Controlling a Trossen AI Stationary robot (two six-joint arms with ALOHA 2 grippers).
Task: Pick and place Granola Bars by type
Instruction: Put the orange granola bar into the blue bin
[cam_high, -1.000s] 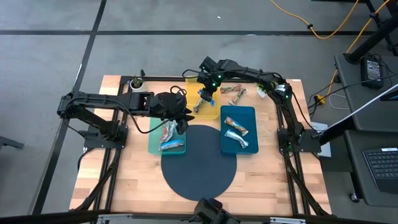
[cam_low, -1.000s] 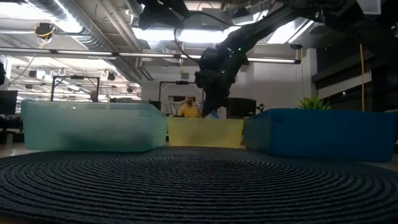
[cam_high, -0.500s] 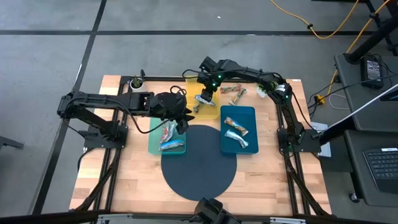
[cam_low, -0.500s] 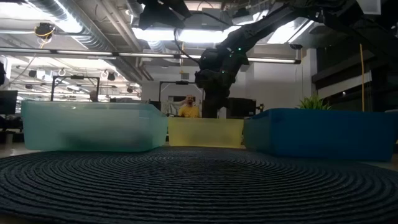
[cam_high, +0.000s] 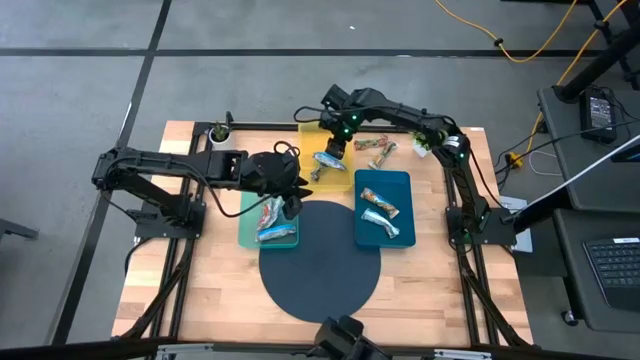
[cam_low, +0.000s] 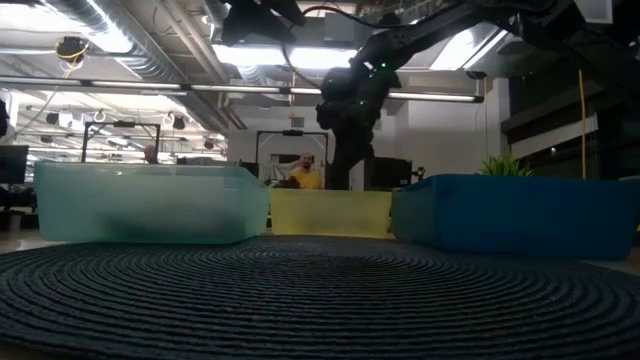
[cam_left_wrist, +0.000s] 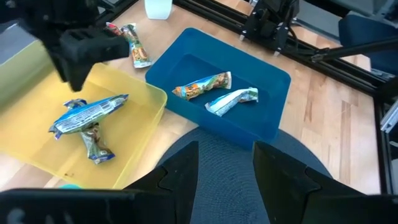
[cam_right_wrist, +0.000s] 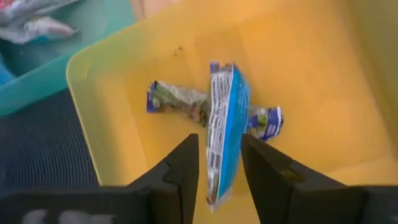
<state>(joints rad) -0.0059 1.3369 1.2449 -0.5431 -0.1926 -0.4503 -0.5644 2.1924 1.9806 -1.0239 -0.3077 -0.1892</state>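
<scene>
Above yellow tray (cam_high: 340, 180), right pincer (cam_high: 338, 146) parted

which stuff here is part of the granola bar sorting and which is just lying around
Part of the job:
- blue-white bar lying across brown-green bar in yellow tray
- two bars in blue tray
- bars in teal tray
- two loose bars on the table
- right gripper, open above the yellow tray
- left gripper

Just lying about:
- potted plant
- round dark mat

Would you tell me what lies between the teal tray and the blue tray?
Only the dark round mat spans the gap between the teal tray and blue tray, per the high view.
</scene>
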